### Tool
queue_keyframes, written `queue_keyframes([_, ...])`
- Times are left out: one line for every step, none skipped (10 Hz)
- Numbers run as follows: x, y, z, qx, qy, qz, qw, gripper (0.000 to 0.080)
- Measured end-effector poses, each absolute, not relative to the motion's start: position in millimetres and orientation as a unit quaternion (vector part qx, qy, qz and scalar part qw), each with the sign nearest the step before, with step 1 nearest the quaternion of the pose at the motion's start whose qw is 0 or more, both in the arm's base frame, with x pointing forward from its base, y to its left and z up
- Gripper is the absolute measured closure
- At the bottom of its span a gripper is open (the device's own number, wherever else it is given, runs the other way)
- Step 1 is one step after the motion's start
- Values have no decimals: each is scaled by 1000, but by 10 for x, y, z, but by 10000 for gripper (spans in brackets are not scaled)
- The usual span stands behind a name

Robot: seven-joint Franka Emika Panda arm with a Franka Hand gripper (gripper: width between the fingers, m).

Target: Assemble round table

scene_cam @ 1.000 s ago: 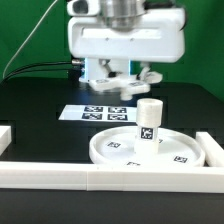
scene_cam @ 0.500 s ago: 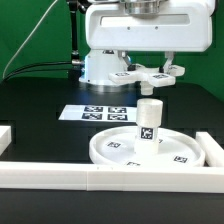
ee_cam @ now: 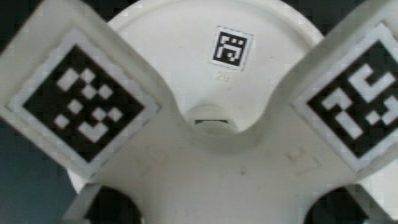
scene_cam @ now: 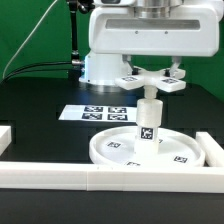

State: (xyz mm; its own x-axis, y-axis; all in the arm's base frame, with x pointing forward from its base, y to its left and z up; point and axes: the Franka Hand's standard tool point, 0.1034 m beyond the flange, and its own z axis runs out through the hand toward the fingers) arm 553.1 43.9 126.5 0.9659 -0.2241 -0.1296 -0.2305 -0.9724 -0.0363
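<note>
— Exterior view first. Shows the gripper (scene_cam: 150, 70) above the middle of the round disc (scene_cam: 103, 152), closed part-way on the four-armed cross piece (scene_cam: 152, 82) and carrying it clear of the table (scene_cam: 40, 115).

— Closed for certain?

— Judged so: hangs there level, with nothing else to hold it up. Hides the fingertips behind the tagged arms, though.

— And the other parts?

— Round disc flat on the table, between the marker board (scene_cam: 100, 112) and the near white rail (scene_cam: 60, 178). Post (scene_cam: 149, 122) upright at the disc's centre, directly under the cross piece.

— Touching yet?

— Cannot tell. Looks to meet the top of the post, or to sit just above it.

— Anything more from the wrist view?

— Looks down between two tagged arms onto the disc. Hides the post beneath the hub, so gives no check on the joint itself.

— So how to do this step well?

— Probably so: keep the hub centred over the post, hold the arms level, lower straight and slowly. Avoid any sideways push, likely to tilt the post or skid the disc. Stop at firm contact rather than forcing. Keep the grip closed until the piece sits square, and release only then.
</note>
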Motion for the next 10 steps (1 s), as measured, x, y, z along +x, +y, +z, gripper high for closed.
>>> queue_keyframes([5544,427,1246,-991,116,62,26,357])
queue_keyframes([5550,423,1245,-991,116,61,26,357])
queue_keyframes([5564,411,1244,-991,117,56,26,357])
queue_keyframes([5577,394,1243,-992,115,54,26,357])
queue_keyframes([5575,379,1237,-992,114,54,26,357])
queue_keyframes([5582,397,1231,-992,113,50,25,357])
queue_keyframes([5583,404,1194,-993,112,39,24,357])
queue_keyframes([5549,377,1130,-993,114,34,22,357])
queue_keyframes([5525,378,1097,-993,114,32,21,357])
queue_keyframes([5542,386,1093,-993,114,21,21,357])
